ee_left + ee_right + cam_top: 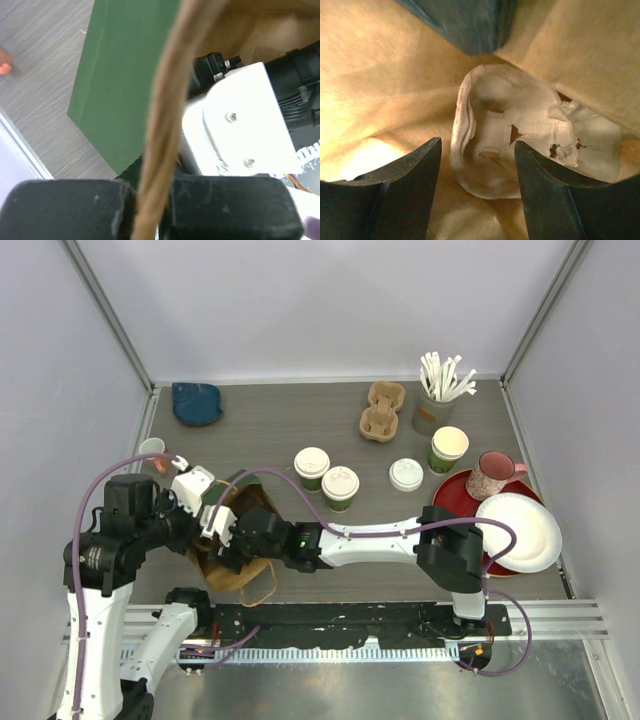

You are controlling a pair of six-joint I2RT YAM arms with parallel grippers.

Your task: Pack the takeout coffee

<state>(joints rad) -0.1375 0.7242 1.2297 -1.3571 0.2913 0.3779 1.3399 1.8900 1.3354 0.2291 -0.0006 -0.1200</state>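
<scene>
Two takeout coffee cups, dark green with white lids, stand side by side mid-table [312,468] [340,487]. At the near left lies a brown paper bag [238,575] with a green panel [120,75]. My left gripper [150,187] is shut on the bag's twisted paper handle [167,100]. My right arm reaches into the bag's mouth. There, the right gripper [477,142] is open over a pale pulp cup carrier [500,130] lying on the bag's bottom. Nothing is between its fingers.
A loose white lid [406,473], a lidless green cup [449,449] and a pink mug [490,475] sit right of the coffees. A white plate [520,530] rests on a red plate [455,495]. A spare carrier, a cup of stirrers [438,395] and a blue object [196,403] line the back.
</scene>
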